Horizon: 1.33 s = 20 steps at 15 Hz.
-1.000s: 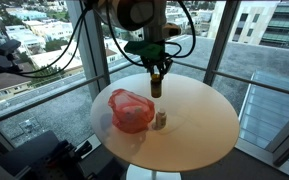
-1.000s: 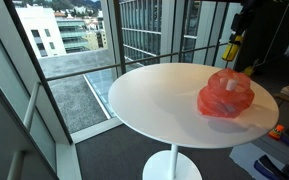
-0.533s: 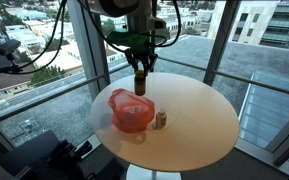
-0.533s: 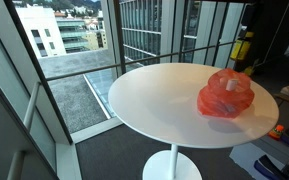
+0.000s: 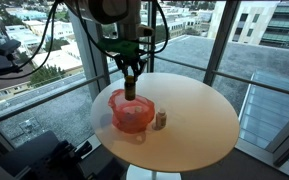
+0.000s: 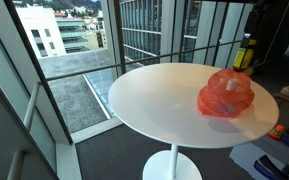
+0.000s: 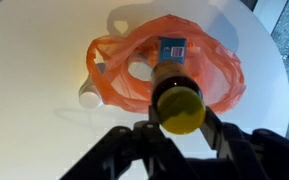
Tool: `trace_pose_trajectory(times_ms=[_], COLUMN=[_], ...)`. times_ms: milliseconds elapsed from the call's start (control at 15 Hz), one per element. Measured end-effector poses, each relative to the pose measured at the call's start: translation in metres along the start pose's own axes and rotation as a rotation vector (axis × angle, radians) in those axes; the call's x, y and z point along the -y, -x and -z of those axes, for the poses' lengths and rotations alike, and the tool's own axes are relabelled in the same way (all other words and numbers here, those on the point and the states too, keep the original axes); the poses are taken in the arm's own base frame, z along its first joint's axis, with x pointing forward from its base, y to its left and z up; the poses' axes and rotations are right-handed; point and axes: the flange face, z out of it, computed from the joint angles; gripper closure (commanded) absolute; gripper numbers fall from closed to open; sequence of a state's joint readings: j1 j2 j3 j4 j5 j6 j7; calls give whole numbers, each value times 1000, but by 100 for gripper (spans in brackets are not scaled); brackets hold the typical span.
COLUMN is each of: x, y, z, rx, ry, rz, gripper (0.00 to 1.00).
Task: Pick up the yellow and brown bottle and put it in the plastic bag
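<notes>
**Mia:** What does the wrist view show that the outside views don't?

**Ben:** It looks straight down. At the left is a small pale thing (image 7: 89, 97), just beside the bag. Then comes the plastic bag (image 7: 134, 75). It is thin, crinkly and orange-red. A little blue box (image 7: 172, 48) shows inside it. Right under the camera is the bottle (image 7: 179, 95). It is round, with a brown body and a shiny yellow cap.

**Mia:** And the hand?

**Ben:** The hand (image 7: 181, 125) has its two dark fingers (image 7: 144, 130) pressed on both sides of the bottle. It is gripping it tight.

**Mia:** What do the outside views add?

**Ben:** In an exterior view the plastic bag (image 5: 131, 112) sits near the edge of the round white counter (image 5: 199, 130), which is smooth and plain. The bottle (image 5: 130, 88) hangs upright in the air, just over the bag. The hand (image 5: 130, 78) holds it from the top. To the right, the small pale thing (image 5: 160, 120) stands on the counter just beside the bag. In an exterior view the plastic bag (image 6: 226, 95) looks like a puffy lump by the counter (image 6: 154, 100) edge. There the bottle (image 6: 246, 55) is only a yellow bit higher up.

**Mia:** What changed from a second ago?

**Ben:** Back then the bottle hung farther right, over bare counter. Now it is above the bag. The bag and the small pale thing did not move.
</notes>
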<state>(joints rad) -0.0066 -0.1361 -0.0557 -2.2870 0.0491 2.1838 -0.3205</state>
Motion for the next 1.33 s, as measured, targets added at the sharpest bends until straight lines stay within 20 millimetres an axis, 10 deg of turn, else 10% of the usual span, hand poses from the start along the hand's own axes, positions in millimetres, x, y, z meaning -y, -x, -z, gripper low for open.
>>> trace_pose_trajectory(times_ms=[67, 133, 600, 667, 1333], x=[4, 6, 8, 8, 33], y=[0, 0, 2, 2, -16], z=[-5, -10, -19, -19, -36], rx=[1, 2, 9, 9, -34], ry=[-1, -1, -2, -2, 16], rz=[6, 11, 15, 15, 68], gripper=[80, 55, 55, 80, 80])
